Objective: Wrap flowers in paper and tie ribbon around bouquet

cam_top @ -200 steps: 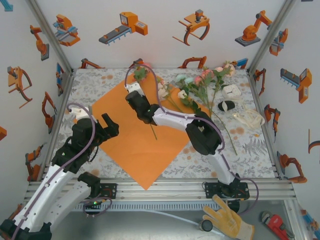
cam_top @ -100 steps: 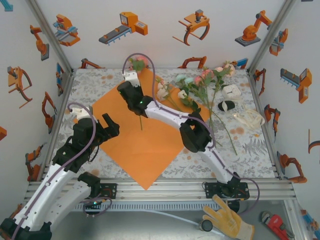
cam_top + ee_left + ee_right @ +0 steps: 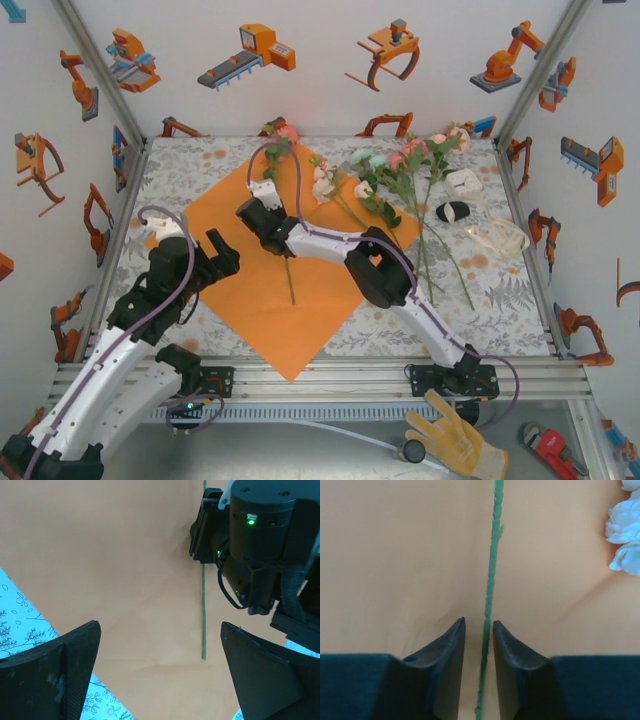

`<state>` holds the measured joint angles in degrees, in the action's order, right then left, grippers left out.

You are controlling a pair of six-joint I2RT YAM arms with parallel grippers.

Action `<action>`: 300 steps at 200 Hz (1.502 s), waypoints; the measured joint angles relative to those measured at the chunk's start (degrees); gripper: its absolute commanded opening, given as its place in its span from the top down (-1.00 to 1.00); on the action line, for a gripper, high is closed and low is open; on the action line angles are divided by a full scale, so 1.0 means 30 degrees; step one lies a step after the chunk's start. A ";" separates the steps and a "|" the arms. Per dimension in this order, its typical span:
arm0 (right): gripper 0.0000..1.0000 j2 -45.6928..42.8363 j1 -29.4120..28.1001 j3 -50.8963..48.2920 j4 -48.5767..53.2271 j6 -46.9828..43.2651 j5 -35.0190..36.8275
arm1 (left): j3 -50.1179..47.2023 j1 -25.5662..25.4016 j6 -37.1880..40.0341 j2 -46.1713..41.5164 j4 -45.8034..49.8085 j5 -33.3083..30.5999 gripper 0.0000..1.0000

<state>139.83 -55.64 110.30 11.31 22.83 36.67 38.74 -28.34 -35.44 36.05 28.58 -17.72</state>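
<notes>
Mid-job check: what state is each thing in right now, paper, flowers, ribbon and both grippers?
paper: flat and unfolded on the table.
single flower: lying flat on the paper, not clamped.
other flowers: lying loose across the paper's right corner, unwrapped.
ribbon: loose bundle on the table, untied.
left gripper: open, empty, above the paper.
right gripper: open slightly, straddling the single flower's stem.

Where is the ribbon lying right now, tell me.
In the top view the ribbon lies in a loose bundle at far right, beside the black oval object, right of the flowers and off the paper.
</notes>
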 measured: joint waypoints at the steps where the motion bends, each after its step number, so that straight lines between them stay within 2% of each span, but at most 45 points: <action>1: 0.15 -0.0022 0.0000 -0.0015 0.0007 -0.0022 -0.0022 | -0.0007 0.0000 0.0000 0.0007 -0.0007 0.0007 -0.94; 14: 0.05 -0.0503 0.0022 -0.0204 0.0393 -0.0102 -0.0321 | -0.0007 0.0000 0.0000 0.0044 -0.0073 0.0080 -0.94; 40: 0.03 -0.2885 0.0226 -0.1144 0.1362 -0.0707 -0.1632 | -0.0007 0.0000 0.0007 0.0189 -0.0131 0.0211 -0.94; 57: -0.20 -0.5639 0.0743 -0.2404 0.1851 -0.1515 -0.2834 | -0.0007 0.0000 0.0022 0.0313 -0.0204 0.0415 -0.94; 62: -0.33 -0.6615 0.1013 -0.2900 0.1960 -0.1741 -0.3198 | -0.0007 0.0000 0.0066 0.0328 -0.0240 0.0525 -0.94; 65: -0.53 -0.7278 0.1217 -0.3213 0.2091 -0.1989 -0.3468 | -0.0007 0.0000 0.0095 0.0335 -0.0270 0.0663 -0.94; 68: -0.85 -0.7788 0.1399 -0.3468 0.2164 -0.2084 -0.3672 | -0.0007 0.0000 0.0131 0.0328 -0.0291 0.0787 -0.94; 71: -0.97 -0.8306 0.1603 -0.3701 0.2324 -0.2310 -0.3949 | -0.0007 0.0000 0.0175 0.0328 -0.0328 0.0933 -0.94; 102: -0.99 -1.2553 0.5697 -0.5894 0.4546 -0.3526 -0.7235 | -0.0080 0.0015 0.0882 0.0270 -0.1545 0.3155 -0.94; 119: -0.94 -1.3376 0.8145 -0.7584 0.5931 -0.4109 -0.8109 | -0.0284 0.0015 0.1129 0.0299 -0.2353 0.4371 -0.94; 136: -0.91 -1.3165 0.9267 -0.9012 0.7548 -0.4670 -0.8524 | -0.0379 0.0015 0.1275 0.0437 -0.2849 0.5260 -0.94; 166: -0.80 -1.2356 0.9624 -1.0797 0.9311 -0.5217 -0.9457 | -0.0379 0.0015 0.1341 0.0678 -0.3322 0.6040 -0.94; 183: -0.56 -1.1817 0.9952 -1.1198 0.9683 -0.5479 -0.9814 | -0.0386 0.0015 0.1370 0.0692 -0.3402 0.6324 -0.94; 198: -0.50 -1.1358 1.0295 -1.1351 0.9704 -0.5581 -0.9981 | -0.0386 0.0015 0.1384 0.0692 -0.3402 0.6411 -0.94; 211: -0.32 -1.1045 1.0564 -1.1533 0.9653 -0.5625 -1.0040 | -0.0386 0.0015 0.1384 0.0685 -0.3402 0.6411 -0.94; 246: 0.01 -1.0455 1.1234 -1.1744 0.9267 -0.5880 -1.0513 | -0.0386 0.0015 0.1384 0.0590 -0.3402 0.6382 -0.94; 300: 0.20 -0.9894 1.1548 -1.1752 0.8794 -0.6135 -1.0805 | -0.0386 0.0015 0.1384 0.0583 -0.3402 0.6353 -0.94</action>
<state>110.15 -20.99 75.05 37.69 4.43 4.25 37.58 -28.29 -31.29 37.80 18.37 1.34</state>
